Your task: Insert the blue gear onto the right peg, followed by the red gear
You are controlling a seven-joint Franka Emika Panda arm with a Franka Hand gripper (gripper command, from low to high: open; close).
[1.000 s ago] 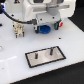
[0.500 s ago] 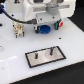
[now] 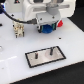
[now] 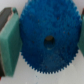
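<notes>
The blue gear [image 4: 47,25] fills the wrist view, flat, with its toothed rim and dark centre hole showing. My gripper [image 4: 45,42] straddles it, a teal finger pad [image 4: 9,42] pressed against the rim on one side and the other finger just at the frame's edge. In the exterior view the gripper [image 3: 47,28] is low at the back of the table with the blue gear [image 3: 47,28] between its fingers. The red gear [image 3: 61,22] lies just to the exterior view's right of it. The right peg [image 3: 50,50] stands on the grey plate [image 3: 57,56].
The plate's other peg [image 3: 37,54] stands toward the exterior view's left. A small beige and dark fixture [image 3: 19,30] sits on the white table [image 3: 15,65] at the back left. The arm's white body [image 3: 42,9] looms over the back edge.
</notes>
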